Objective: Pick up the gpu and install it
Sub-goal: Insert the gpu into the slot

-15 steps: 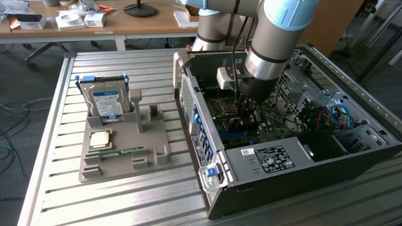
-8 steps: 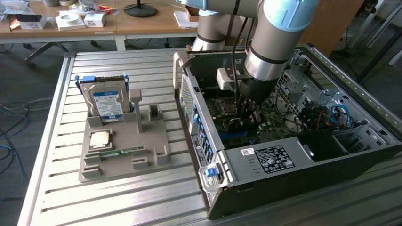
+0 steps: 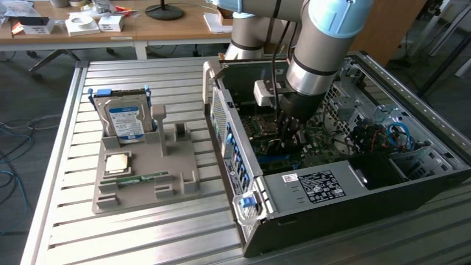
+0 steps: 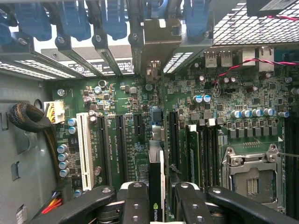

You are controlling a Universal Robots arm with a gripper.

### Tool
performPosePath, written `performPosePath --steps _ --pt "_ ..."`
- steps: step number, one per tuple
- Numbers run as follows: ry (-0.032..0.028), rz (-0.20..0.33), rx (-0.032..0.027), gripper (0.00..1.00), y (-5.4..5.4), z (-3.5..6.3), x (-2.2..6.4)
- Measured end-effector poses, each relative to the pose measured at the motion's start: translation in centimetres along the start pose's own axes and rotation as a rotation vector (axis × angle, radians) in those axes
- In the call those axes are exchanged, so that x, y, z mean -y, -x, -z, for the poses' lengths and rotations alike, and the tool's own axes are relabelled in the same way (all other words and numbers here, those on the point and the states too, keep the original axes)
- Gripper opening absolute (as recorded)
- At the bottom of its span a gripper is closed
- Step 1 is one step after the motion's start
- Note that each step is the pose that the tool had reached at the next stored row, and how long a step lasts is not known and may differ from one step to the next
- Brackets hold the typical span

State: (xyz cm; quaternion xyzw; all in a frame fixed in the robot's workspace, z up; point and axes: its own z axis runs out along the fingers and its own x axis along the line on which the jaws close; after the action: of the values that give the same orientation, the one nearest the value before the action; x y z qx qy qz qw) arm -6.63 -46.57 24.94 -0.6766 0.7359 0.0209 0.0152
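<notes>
1. You worked in a robotics lab or workshop: an industrial robot arm (image 3: 324, 49) reached into an open computer case (image 3: 353, 165).
2. The slatted metal bench (image 3: 66, 165) held a grey parts fixture (image 3: 143, 171).
3. Cluttered wooden desks (image 3: 110, 27) stood behind.

The Universal Robots arm (image 3: 316, 52) is built of thick grey metal tubes with pale blue caps at its joints and a black band round the lower tube. A white block and thin black cables sit at its wrist. The gripper (image 4: 163, 205) is black, with glossy linkage bars studded with silver screws.
</notes>
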Motion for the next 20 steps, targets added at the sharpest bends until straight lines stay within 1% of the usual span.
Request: performPosePath --steps 20 --pt "0.0000 0.000 0.0002 0.26 -0.01 -0.17 -0.08"
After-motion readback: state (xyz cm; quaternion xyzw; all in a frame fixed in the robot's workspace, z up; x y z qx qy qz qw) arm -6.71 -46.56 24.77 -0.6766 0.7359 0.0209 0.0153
